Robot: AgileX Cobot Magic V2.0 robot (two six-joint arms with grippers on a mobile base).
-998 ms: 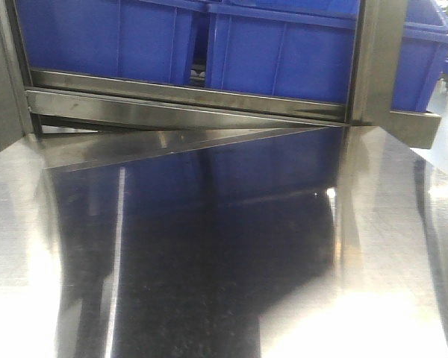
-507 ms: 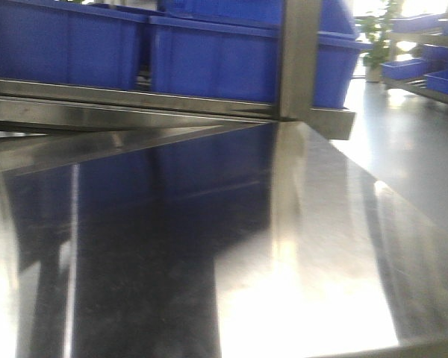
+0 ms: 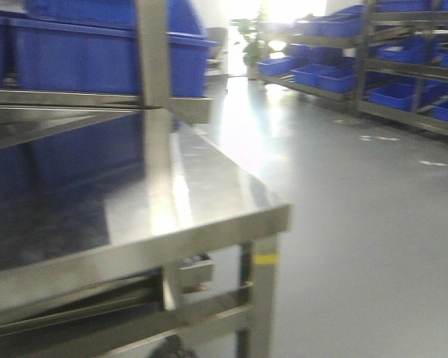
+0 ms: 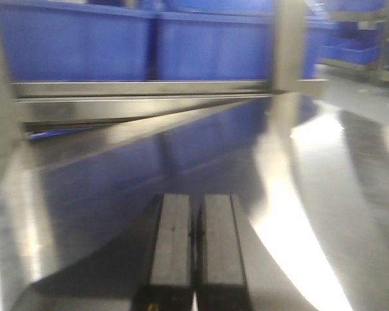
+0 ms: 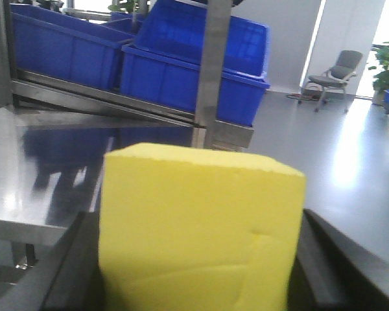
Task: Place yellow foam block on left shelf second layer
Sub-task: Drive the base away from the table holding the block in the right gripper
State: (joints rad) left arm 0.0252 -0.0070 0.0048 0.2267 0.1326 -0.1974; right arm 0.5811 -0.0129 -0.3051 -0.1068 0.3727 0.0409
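Observation:
The yellow foam block [image 5: 198, 227] fills the lower middle of the right wrist view, clamped between my right gripper's [image 5: 198, 259] two dark fingers [image 5: 68, 272]. It is held in the air off the right end of the steel shelf [image 5: 39, 162]. My left gripper [image 4: 196, 246] is slightly open and empty, its two dark pads close together just above the shiny steel shelf surface [image 4: 117, 175]. Neither gripper nor the block shows in the front view.
Blue bins [image 5: 181, 71] sit on the tilted rack above the steel shelf [image 3: 209, 198]; an upright post [image 3: 153, 52] stands at its corner. To the right lies open grey floor [image 3: 358, 224] with more racks of blue bins [image 3: 403, 60]. A chair [image 5: 337, 71] stands far back.
The front view has swung to the right: the shelf and bins slid to the left of the frame, and the shelf's right corner, the floor and far racks came into view.

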